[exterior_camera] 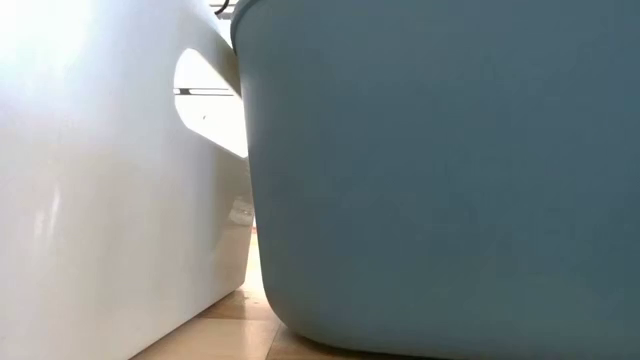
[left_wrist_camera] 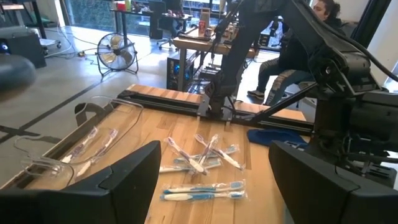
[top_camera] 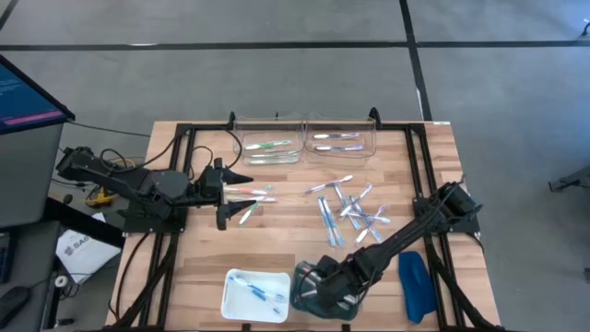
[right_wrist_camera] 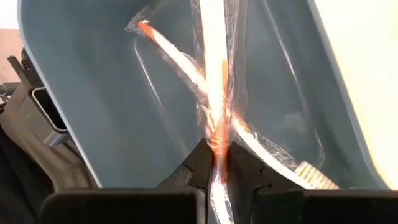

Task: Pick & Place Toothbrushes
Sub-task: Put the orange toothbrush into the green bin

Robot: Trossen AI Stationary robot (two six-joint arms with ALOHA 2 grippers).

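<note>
My right gripper (top_camera: 323, 290) hangs over a dark teal bin (top_camera: 304, 277) at the table's near edge, shut on a clear-wrapped orange toothbrush (right_wrist_camera: 214, 74). Another wrapped toothbrush (right_wrist_camera: 168, 53) lies on the bin's floor. A loose heap of toothbrushes (top_camera: 350, 212) lies on the wood right of centre. My left gripper (top_camera: 241, 196) stands open at the table's left, above a few pink and green toothbrushes (top_camera: 256, 195), touching none of them. My right gripper pinches the orange toothbrush through its clear wrapper (right_wrist_camera: 217, 134) between its two fingers. The fingers point steeply down into the bin and run across the toothbrush. The toothbrush sticks out on both sides of the fingers, roughly level; whether its far end touches the bin I cannot tell.
A white tray (top_camera: 253, 293) with blue toothbrushes stands left of the teal bin. Two clear bins (top_camera: 267, 138) (top_camera: 341, 138) at the far edge hold toothbrushes. A dark-blue oblong object (top_camera: 417, 286) lies near the right edge. A person (left_wrist_camera: 292, 56) sits beyond the table.
</note>
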